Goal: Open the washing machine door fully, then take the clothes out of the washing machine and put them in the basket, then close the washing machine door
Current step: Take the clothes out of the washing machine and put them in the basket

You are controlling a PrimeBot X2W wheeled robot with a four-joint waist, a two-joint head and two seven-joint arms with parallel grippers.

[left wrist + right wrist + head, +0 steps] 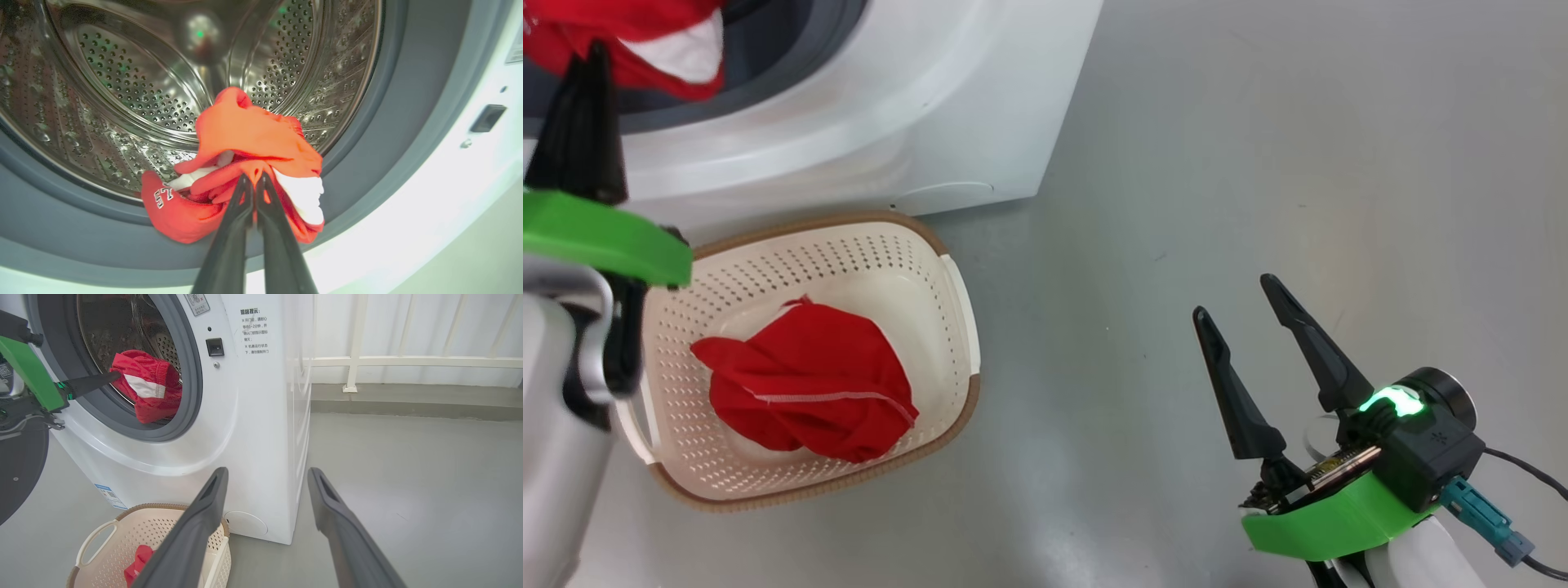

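My left gripper [254, 179] is shut on a red garment with white parts [253, 130], which hangs in the mouth of the washing machine [253, 428] in front of the steel drum [122, 81]. The head view shows this garment [645, 41] at the top left, above the left gripper [592, 53]. Below the opening stands the basket [849, 253] with a second red garment [809, 384] lying in it. The black washing machine door [20, 469] stands swung open at the left. My right gripper [1234, 298] is open and holds nothing, over the floor to the right of the basket.
Bare grey floor [1258, 163] stretches to the right of the machine. A white railing [408, 361] runs along the back wall. A dark cable [1527, 474] trails from the right wrist.
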